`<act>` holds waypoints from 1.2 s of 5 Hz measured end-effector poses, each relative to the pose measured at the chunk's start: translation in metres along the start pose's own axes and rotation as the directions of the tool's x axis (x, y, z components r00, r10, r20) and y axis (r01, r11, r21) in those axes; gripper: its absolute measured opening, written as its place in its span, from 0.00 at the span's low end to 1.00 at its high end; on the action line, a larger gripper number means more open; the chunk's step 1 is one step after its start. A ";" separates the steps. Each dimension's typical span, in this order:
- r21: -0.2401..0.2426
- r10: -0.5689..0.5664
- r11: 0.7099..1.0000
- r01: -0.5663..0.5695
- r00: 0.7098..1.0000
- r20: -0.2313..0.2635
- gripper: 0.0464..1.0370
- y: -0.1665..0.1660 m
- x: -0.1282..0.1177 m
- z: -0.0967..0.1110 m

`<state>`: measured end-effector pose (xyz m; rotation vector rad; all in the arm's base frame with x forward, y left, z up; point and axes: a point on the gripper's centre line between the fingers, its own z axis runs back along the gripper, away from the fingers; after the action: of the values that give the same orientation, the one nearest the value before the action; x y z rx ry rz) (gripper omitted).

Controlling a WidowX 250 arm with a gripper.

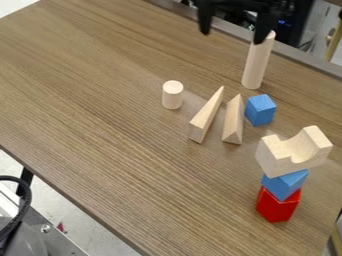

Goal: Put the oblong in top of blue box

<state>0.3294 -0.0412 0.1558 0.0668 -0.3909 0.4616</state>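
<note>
The black gripper hangs at the top edge, open, its two fingers wide apart with nothing held between them. Just under its right finger in the view stands a tall wooden cylinder, upright, its top end partly overlapped by that finger. A blue cube rests on the table a little below the cylinder, its top bare. Another blue block sits on a red block at the lower right, with a wooden block with a curved notch on top of it.
A short wooden cylinder stands upright left of the tall one. Two wooden wedges, one beside the other, lie left of the blue cube. The wooden table ends in a diagonal edge at lower left.
</note>
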 end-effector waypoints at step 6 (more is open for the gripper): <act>-0.042 0.149 0.988 -0.147 0.988 0.036 0.96 -0.059 -0.002 -0.065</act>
<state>0.3774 -0.0848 0.0962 0.0091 -0.4453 0.5999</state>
